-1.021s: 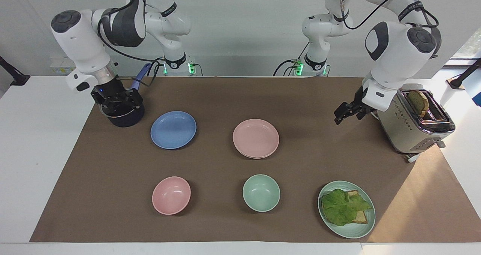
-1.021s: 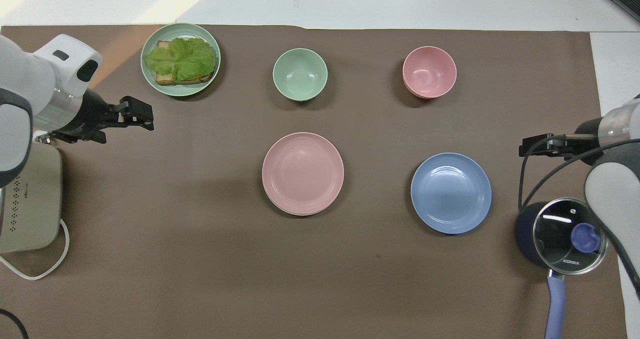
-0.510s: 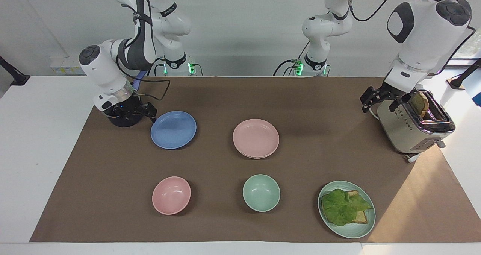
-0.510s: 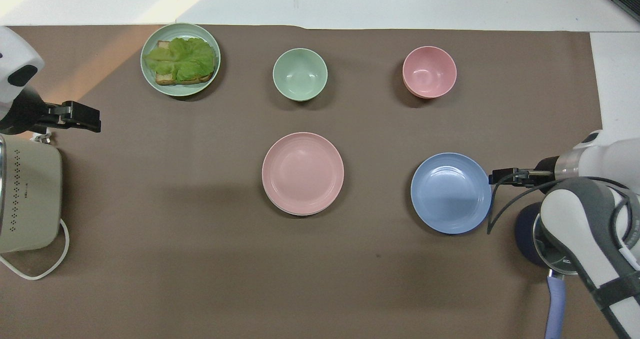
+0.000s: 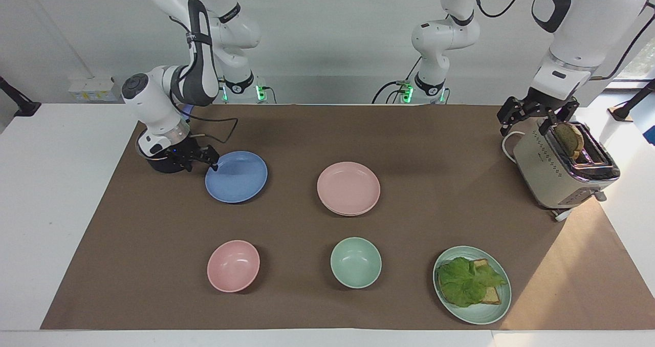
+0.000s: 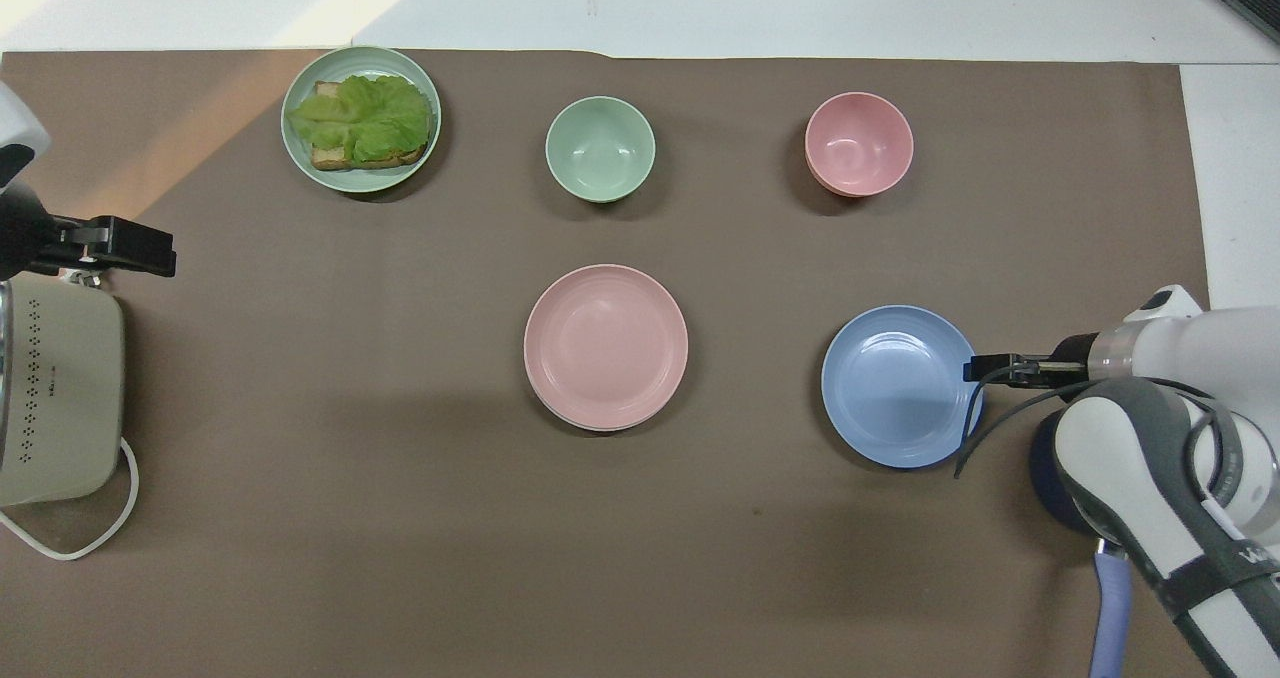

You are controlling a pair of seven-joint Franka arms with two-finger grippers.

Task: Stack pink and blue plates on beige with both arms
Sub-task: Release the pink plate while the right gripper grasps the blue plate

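The blue plate (image 5: 236,176) (image 6: 902,386) lies toward the right arm's end of the table. My right gripper (image 5: 211,163) (image 6: 972,368) is low at its rim beside the dark pot, open, with its fingertips at the plate's edge. The pink plate (image 5: 348,187) (image 6: 606,344) sits mid-table on the beige plate, of which only a thin pale rim (image 5: 348,214) peeks out underneath. My left gripper (image 5: 529,119) (image 6: 160,256) hangs open and empty over the toaster's end, well away from the plates.
A toaster (image 5: 563,170) holding bread stands at the left arm's end. A dark pot (image 5: 166,165) sits under the right wrist. Farther from the robots are a pink bowl (image 5: 233,265), a mint bowl (image 5: 355,262) and a green plate (image 5: 481,319) with lettuce toast.
My right gripper came down from above the pot to the blue plate's rim. My left gripper drew back from over the mat to above the toaster.
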